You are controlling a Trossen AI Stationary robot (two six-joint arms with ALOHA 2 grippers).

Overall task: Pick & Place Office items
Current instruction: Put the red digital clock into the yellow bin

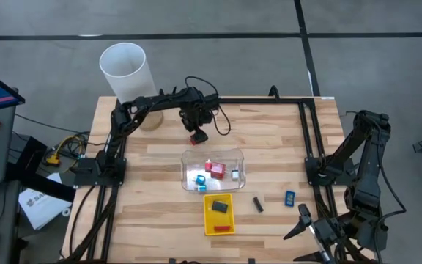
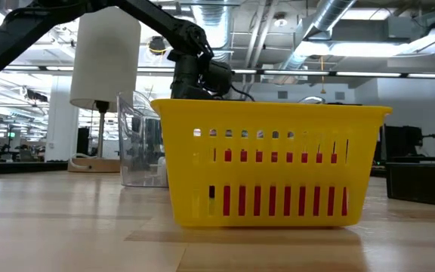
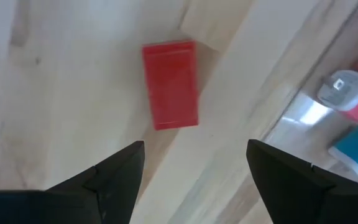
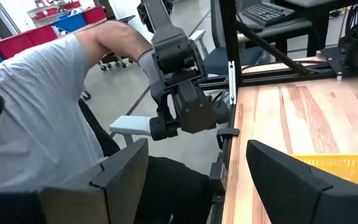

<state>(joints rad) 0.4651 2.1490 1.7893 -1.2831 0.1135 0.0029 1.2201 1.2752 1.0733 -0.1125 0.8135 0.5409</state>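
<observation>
Left wrist view shows the left gripper (image 3: 194, 168) spread wide above a small red rectangular plastic block (image 3: 170, 84) on the wooden desk (image 3: 73, 93); centre it first.

Bare wood around red block (image 3: 170, 84).

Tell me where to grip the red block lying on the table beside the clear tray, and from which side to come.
Take the red block across its two long sides, coming straight down from above. It lies flat on the bare wood, clear of the clear tray, so its long edges look free. The left gripper hangs open above it, probably needing a slight turn to square up.
</observation>
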